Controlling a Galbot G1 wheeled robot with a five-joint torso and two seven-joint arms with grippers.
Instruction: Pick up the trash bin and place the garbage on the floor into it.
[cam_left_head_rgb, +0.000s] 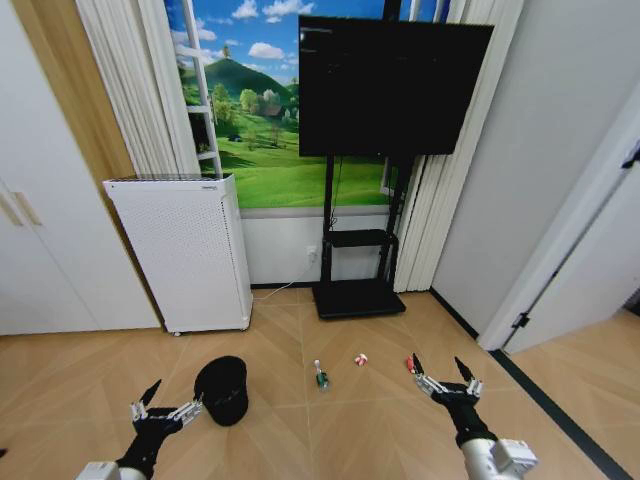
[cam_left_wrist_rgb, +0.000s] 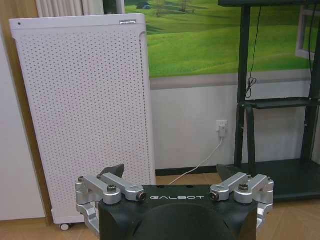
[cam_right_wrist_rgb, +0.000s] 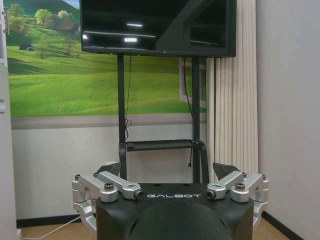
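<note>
Nothing done yet: both tools, left and right, wide and empty; trash bin and garbage on the floor.

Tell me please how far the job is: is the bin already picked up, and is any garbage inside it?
Nothing looks done yet. The trash bin stands on the floor, unheld, beside the left gripper, whose fingers are open. The right gripper is open and empty too, near the small red packet. The bottle and the red-and-white wrapper lie on the floor. All is left: lifting the bin, then three items.
</note>
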